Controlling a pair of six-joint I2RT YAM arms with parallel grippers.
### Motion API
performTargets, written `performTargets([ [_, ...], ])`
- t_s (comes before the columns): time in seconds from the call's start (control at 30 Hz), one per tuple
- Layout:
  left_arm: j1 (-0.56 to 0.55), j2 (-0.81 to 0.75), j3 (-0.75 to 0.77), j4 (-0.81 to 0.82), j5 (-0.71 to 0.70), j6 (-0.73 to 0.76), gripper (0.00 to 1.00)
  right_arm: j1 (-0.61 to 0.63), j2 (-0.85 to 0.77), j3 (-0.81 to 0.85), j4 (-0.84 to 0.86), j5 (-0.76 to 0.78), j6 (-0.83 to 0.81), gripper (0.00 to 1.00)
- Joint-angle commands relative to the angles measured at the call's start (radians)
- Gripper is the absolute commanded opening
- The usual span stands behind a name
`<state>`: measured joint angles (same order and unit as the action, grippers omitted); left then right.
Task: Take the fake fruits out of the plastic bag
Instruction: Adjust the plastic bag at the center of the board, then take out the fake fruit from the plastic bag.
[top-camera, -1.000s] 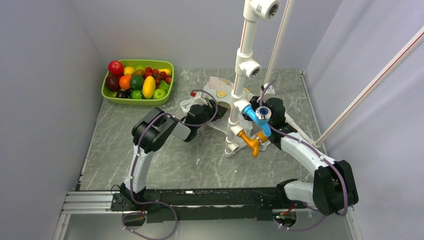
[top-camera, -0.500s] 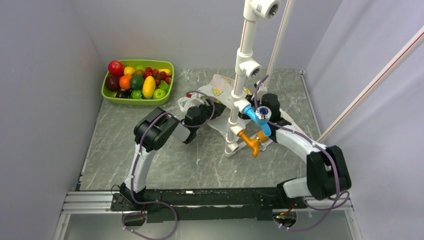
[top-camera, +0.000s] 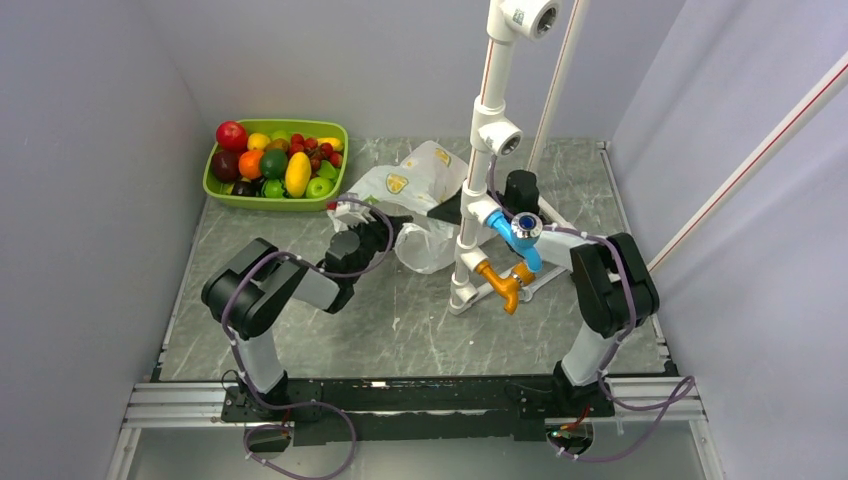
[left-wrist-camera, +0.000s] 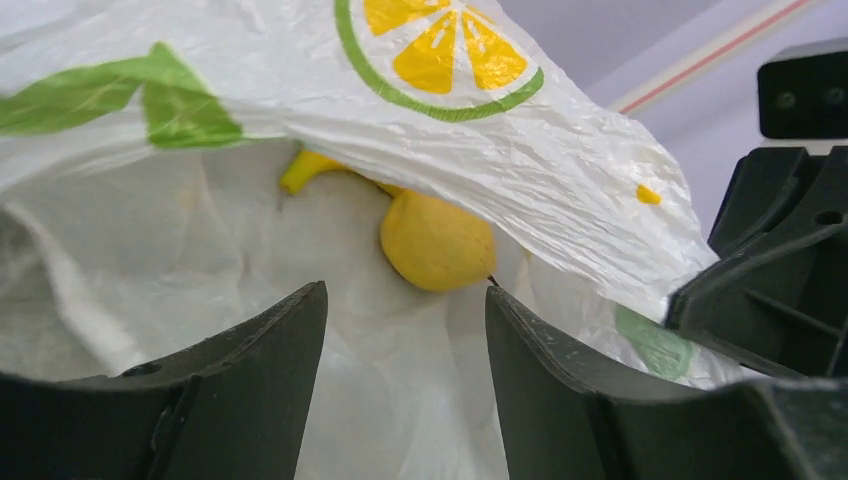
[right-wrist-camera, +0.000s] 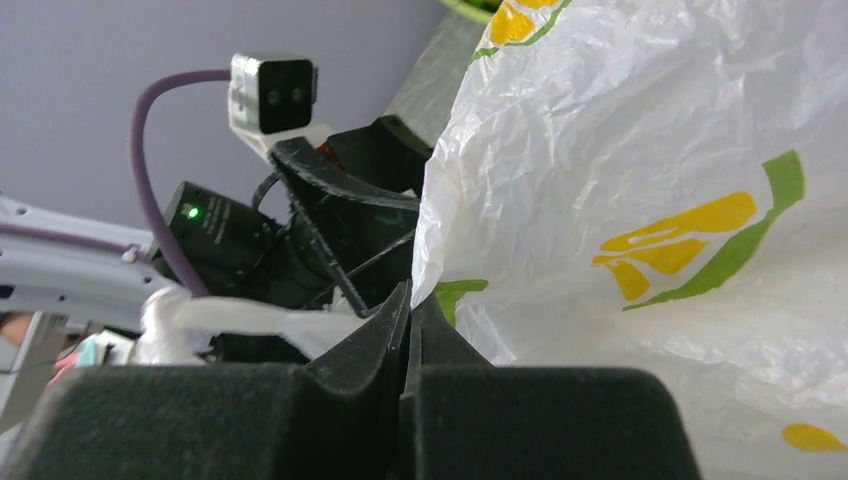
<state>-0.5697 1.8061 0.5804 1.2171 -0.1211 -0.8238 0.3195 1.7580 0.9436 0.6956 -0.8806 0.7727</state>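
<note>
The lemon (left-wrist-camera: 437, 242) was framed just beyond the left gripper's (left-wrist-camera: 405, 300) parted jaws; the bag (right-wrist-camera: 620, 130) was pinched in the right gripper (right-wrist-camera: 410, 300).

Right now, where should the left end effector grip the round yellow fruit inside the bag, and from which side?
Probably grip the round yellow fruit across its middle, coming straight in through the open mouth of the bag: it lies bare under the lifted top sheet, ahead of the open left end effector, banana behind it.
</note>
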Motion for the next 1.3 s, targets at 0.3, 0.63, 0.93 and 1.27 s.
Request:
performTargets([
  [0.3, -0.107, 0.069, -0.009, 0.092, 0.037, -0.055, 0.64, -0.019, -0.448, -0.157, -0.627, 0.416, -0.321, 0.37],
  [0.63, -0.110, 0.189, 0.205, -0.053, 0.136, -0.015, 0.67, -0.100, -0.519, -0.219, -0.605, 0.301, -0.284, 0.94],
  [0.93, -0.112, 0.247, 0.341, -0.230, 0.124, 0.021, 0.75, -0.046, -0.415, -0.155, -0.612, 0.242, -0.346, 0.99],
  [1.27, -0.134, 0.337, 0.518, -0.434, 0.106, 0.024, 0.99, -0.037, -0.424, -0.136, -0.598, 0.329, -0.327, 0.99],
])
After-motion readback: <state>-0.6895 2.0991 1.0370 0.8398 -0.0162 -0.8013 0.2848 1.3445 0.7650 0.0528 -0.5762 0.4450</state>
